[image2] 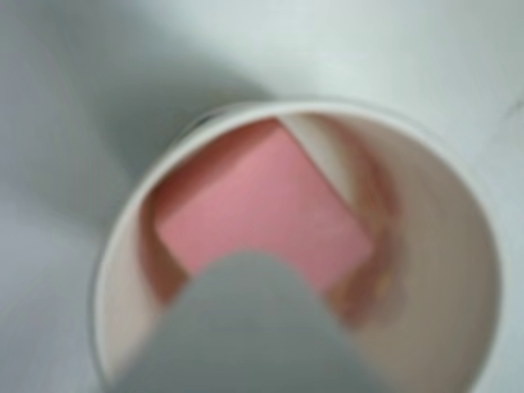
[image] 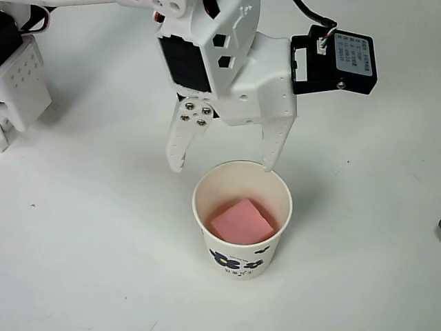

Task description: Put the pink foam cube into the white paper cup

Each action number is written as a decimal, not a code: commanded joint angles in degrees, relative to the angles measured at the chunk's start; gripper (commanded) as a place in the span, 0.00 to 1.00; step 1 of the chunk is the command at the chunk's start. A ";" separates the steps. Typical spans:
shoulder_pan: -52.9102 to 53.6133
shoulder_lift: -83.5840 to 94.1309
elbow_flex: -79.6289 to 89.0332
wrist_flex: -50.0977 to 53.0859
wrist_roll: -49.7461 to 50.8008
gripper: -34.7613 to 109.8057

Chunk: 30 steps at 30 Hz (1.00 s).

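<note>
The pink foam cube (image: pixel 241 221) lies inside the white paper cup (image: pixel 242 258), low in its cream interior. The cup stands upright on the table, its navy flower prints facing the lower edge of the overhead view. My white gripper (image: pixel 222 165) hangs just above the cup's far rim, open, with nothing between its fingers; one fingertip (image: pixel 269 164) sits over the rim and the other is off to the left. In the wrist view the pink foam cube (image2: pixel 262 217) shows blurred at the bottom of the cup (image2: pixel 458 270), with one finger (image2: pixel 246 327) in the foreground.
The white table (image: pixel 89 234) spreads around the cup. A white part of the arm's base (image: pixel 21 83) stands at the far left. A black camera module (image: pixel 337 62) juts from the wrist at upper right.
</note>
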 commanded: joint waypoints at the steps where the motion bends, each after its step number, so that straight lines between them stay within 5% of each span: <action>1: 0.26 2.11 -1.93 0.18 -1.76 0.57; 12: 1.41 2.11 -3.78 0.35 -1.49 0.55; 20: 1.23 2.55 -4.83 0.35 2.99 0.46; 26: 1.23 2.72 -5.19 0.97 5.19 0.24; 30: 1.32 3.16 -6.24 2.55 8.44 0.24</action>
